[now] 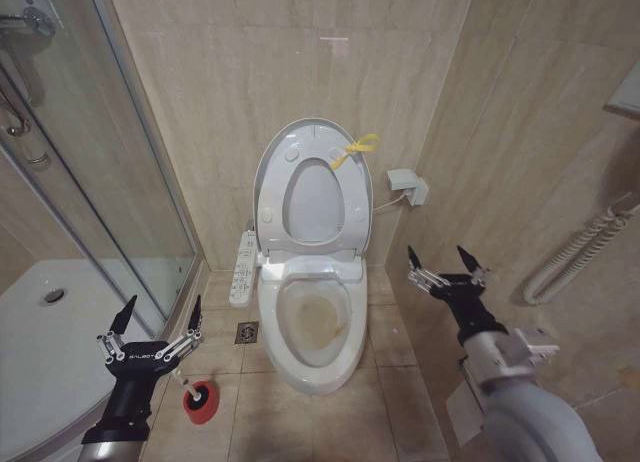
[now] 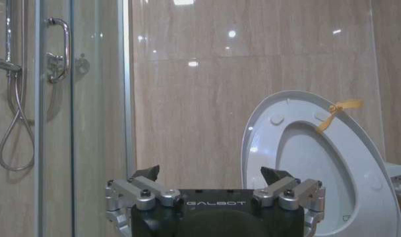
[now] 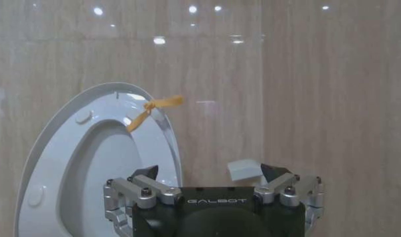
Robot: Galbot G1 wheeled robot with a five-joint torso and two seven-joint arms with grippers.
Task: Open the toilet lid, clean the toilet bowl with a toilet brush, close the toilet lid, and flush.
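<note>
Toilet lid [image 1: 312, 177] up, leaning on the tiled wall [image 1: 230, 72], seat raised with it, yellow cord loop [image 1: 355, 147] at its rim. Toilet bowl [image 1: 312, 327] exposed below, yellow-brown stain inside; head view alone shows it. Toilet brush [image 1: 192, 387] stands in a red holder cup [image 1: 199, 402] on the floor, left of the bowl, just beside the left pincer [image 1: 155, 322], spread, empty. Right pincer [image 1: 447, 265] spread, empty, right of the bowl. Left wrist view adds the shower door handle [image 2: 59, 49] and hose [image 2: 16, 128].
</note>
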